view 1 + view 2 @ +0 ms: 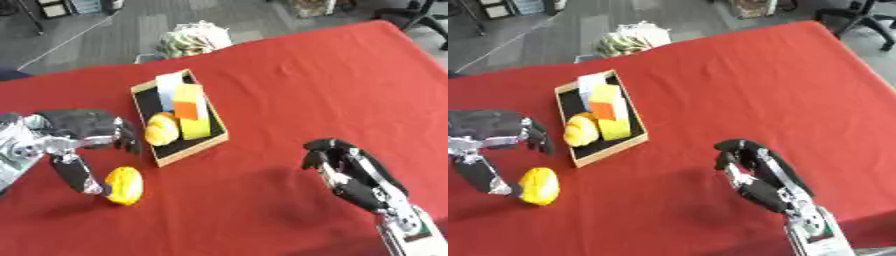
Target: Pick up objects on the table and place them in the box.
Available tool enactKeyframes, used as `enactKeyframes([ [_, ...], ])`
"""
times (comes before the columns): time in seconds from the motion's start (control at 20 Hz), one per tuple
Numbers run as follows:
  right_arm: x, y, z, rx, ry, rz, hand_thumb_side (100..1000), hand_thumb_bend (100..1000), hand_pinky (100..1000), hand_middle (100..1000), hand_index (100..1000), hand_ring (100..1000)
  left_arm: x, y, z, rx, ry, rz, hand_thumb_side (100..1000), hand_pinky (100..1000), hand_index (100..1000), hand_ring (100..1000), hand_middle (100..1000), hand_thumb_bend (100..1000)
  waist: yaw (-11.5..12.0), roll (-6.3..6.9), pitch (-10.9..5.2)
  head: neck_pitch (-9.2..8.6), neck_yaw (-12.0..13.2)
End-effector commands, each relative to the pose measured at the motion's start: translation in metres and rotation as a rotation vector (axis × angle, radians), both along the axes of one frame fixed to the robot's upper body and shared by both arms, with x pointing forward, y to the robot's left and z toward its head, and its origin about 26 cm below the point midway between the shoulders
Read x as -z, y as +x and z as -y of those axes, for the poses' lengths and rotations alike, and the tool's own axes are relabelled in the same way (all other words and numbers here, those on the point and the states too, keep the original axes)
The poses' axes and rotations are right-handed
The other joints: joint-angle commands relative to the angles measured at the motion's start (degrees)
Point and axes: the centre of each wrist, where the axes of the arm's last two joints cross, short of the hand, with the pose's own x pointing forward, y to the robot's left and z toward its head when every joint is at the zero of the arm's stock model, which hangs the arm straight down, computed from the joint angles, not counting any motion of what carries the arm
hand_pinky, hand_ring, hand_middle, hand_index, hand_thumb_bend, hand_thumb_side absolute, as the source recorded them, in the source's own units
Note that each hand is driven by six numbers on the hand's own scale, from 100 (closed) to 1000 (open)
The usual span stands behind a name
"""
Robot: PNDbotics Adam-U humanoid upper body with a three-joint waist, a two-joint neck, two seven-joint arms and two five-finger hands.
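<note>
- So the last loose thing on the red table (332,85) looks like a yellow fruit (124,185), maybe a lemon, and it's lying down near the front-left, a bit in front of the box's near corner.
- The left hand (83,132) is sitting right on top of that spot: palm just behind and above the fruit, thumb reaching down so its tip is touching or nearly touching the fruit's left side. Fingers are spread wide and hanging, not closing round anything yet.
- The fruit's long axis is running roughly near-to-far, tilted a little, so I'm guessing the hand is going to want to pinch across the short width.
- The right hand (350,172) is way over on the other side, well apart from the fruit, fingers curling in and carrying nothing. Left is clearly the nearer one.
- The box (194,151) is lying just up and to the right of the fruit, already holding another yellow fruit (161,129), a yellow-and-orange block (191,107) and something pale blue-white (170,89) at the far end.
- Short hop from fruit to box, I'm thinking.
</note>
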Motion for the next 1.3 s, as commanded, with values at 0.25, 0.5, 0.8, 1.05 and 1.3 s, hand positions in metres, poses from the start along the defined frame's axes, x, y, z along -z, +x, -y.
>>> enactKeyframes([
  [0.25, -0.005, 0.001, 0.000, -0.003, -0.006, 0.018, 399, 100, 732, 544, 733, 587, 0.016, 0.013, -0.005, -0.036, 0.102, 0.062, 100, 776, 807, 678, 694, 647, -0.09, 0.09, -1.55, -0.61, -0.23],
  [0.5, -0.005, 0.001, -0.001, -0.004, -0.003, 0.017, 398, 100, 732, 544, 733, 587, 0.038, 0.023, -0.002, -0.033, -0.015, 0.142, 100, 699, 712, 574, 576, 533, -0.21, -0.12, -1.47, -0.62, -0.27],
  [0.8, -0.005, 0.001, -0.001, -0.001, -0.003, 0.017, 397, 100, 732, 544, 733, 586, 0.029, 0.022, -0.005, -0.068, -0.219, 0.267, 130, 615, 557, 457, 429, 270, -0.08, -0.17, -1.47, -0.70, -0.56],
  [1.05, -0.004, 0.000, 0.000, 0.001, -0.007, 0.013, 397, 100, 732, 544, 733, 586, -0.030, 0.015, -0.013, -0.118, -0.304, 0.401, 126, 627, 566, 468, 442, 318, 0.32, -0.12, -1.66, -0.69, -0.86],
  [1.3, -0.002, 0.000, 0.000, -0.004, -0.010, 0.007, 395, 100, 732, 544, 733, 586, -0.056, 0.040, -0.020, -0.227, -0.276, 0.500, 122, 645, 592, 486, 465, 388, 0.42, -0.20, -1.88, -0.64, -1.00],
])
